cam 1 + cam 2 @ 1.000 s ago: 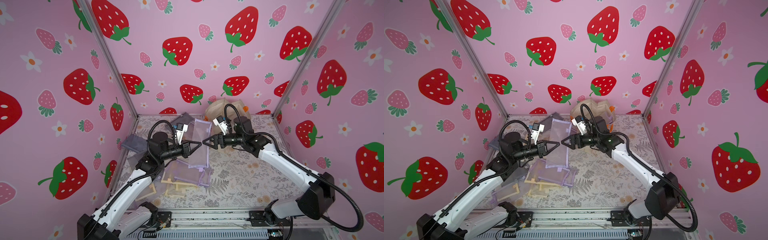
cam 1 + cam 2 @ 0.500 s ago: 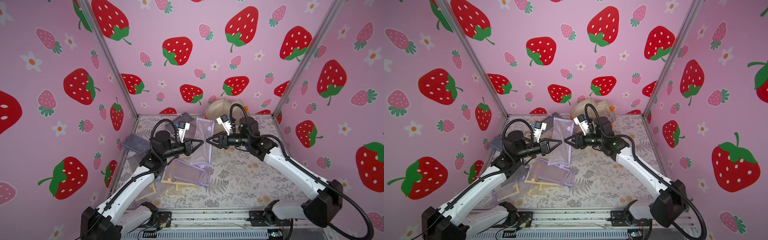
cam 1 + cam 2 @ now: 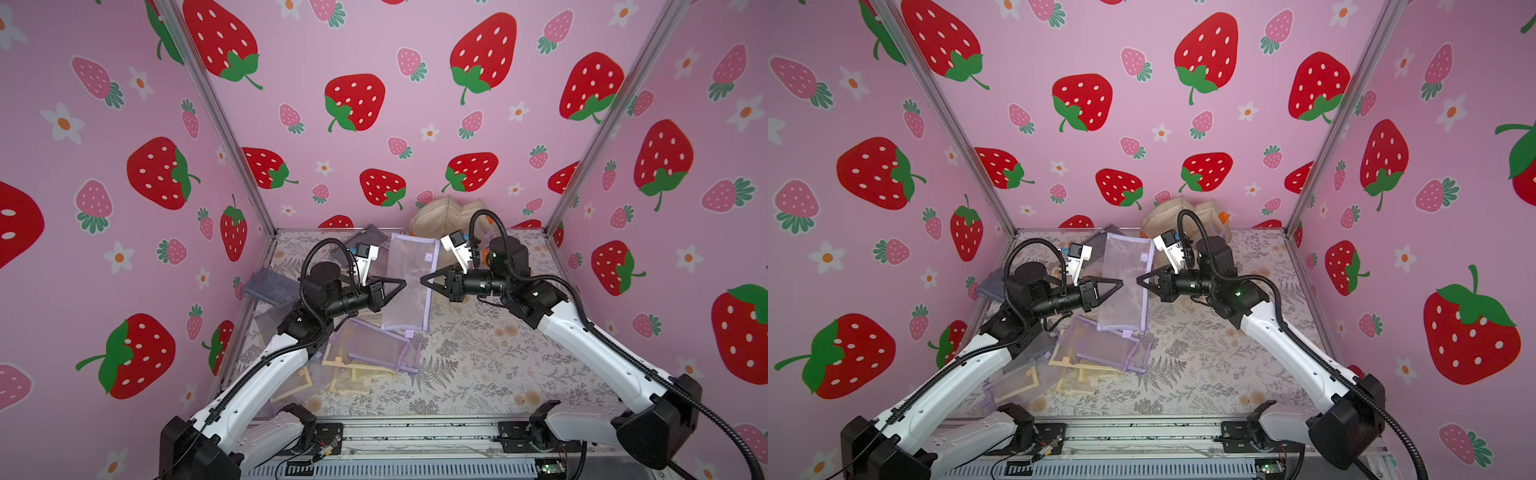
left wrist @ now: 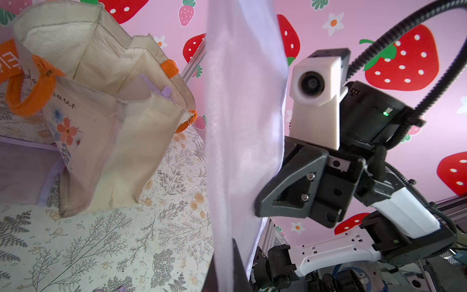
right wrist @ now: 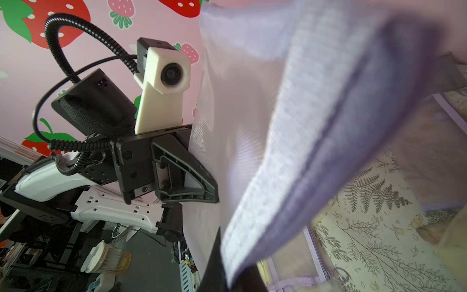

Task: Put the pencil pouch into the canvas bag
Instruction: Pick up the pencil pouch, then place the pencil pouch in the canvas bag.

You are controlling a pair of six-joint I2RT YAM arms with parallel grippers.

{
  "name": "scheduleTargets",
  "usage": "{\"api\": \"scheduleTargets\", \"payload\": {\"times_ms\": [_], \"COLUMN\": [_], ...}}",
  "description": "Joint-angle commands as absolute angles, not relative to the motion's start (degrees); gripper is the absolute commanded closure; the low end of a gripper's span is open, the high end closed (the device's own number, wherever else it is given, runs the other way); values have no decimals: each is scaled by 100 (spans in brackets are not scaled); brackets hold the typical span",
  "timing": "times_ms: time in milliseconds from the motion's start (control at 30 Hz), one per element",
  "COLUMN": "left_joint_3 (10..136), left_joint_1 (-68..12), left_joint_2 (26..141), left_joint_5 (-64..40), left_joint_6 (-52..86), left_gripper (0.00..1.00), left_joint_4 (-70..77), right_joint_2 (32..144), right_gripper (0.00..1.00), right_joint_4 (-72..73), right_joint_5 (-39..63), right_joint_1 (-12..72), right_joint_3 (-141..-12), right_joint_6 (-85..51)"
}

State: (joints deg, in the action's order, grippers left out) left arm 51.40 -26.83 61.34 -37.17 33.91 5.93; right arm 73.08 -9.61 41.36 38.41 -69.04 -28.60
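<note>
- Two claws face each other tip to tip over the middle of the desk (image 3: 478, 357), with the pencil pouch (image 3: 409, 259) held up between them.
- Left claw (image 3: 400, 285): its jaws are pressed together on one long edge of the pouch. In the right wrist view its black fingers (image 5: 192, 177) lie against the lilac mesh.
- Right claw (image 3: 424, 279): it is likewise pinched onto the opposite long edge. In the left wrist view its dark fingers (image 4: 285, 192) meet the mesh at their tips.
- Pencil pouch: it is a see-through lilac mesh rectangle with a darker lilac border. It is lifted clear of the desk and hangs between the two claws in both top views.
- Canvas bag (image 3: 440, 216): it stands at the far edge of the desk against the back wall (image 3: 374, 124), behind the right arm's wrist.
- Its mouth is open upward, and the pouch is outside it and apart from it.
- Orange handles (image 4: 27, 101) and a small flower print (image 4: 67, 130) show on the cream cloth in the left wrist view.
- A lilac strip with a small tab (image 4: 165, 91) shows inside the bag's opening. What it belongs to cannot be told.
- Several other pouches lie heaped on the desk under and beside the left arm: lilac mesh (image 3: 374, 345), cream-edged (image 3: 353, 374) and grey (image 3: 270, 286).
</note>
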Motion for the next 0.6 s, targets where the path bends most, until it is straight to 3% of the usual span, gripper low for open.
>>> {"api": "scheduleTargets", "payload": {"times_ms": [0, 133, 367, 567], "left_joint_3": [5329, 5326, 5309, 5193], "left_joint_1": [-2663, -2666, -2663, -2664], "left_joint_2": [6144, 6205, 6153, 6094], "left_joint_5": [-3266, -2996, -2344, -1828], "left_joint_6": [3072, 2940, 2683, 2558], "left_gripper": [79, 61, 16, 6], "left_joint_4": [96, -127, -673, -987], "right_joint_2": [7178, 7052, 7015, 7051], "right_gripper": [100, 100, 100, 100], "right_joint_4": [-1212, -1345, -1936, -2083], "right_joint_5": [3936, 3745, 3273, 3193], "right_joint_1": [3567, 3433, 3216, 2858], "right_joint_3": [-7133, -7171, -7663, -8239], "right_joint_6": [-2780, -2733, -2437, -2430]}}
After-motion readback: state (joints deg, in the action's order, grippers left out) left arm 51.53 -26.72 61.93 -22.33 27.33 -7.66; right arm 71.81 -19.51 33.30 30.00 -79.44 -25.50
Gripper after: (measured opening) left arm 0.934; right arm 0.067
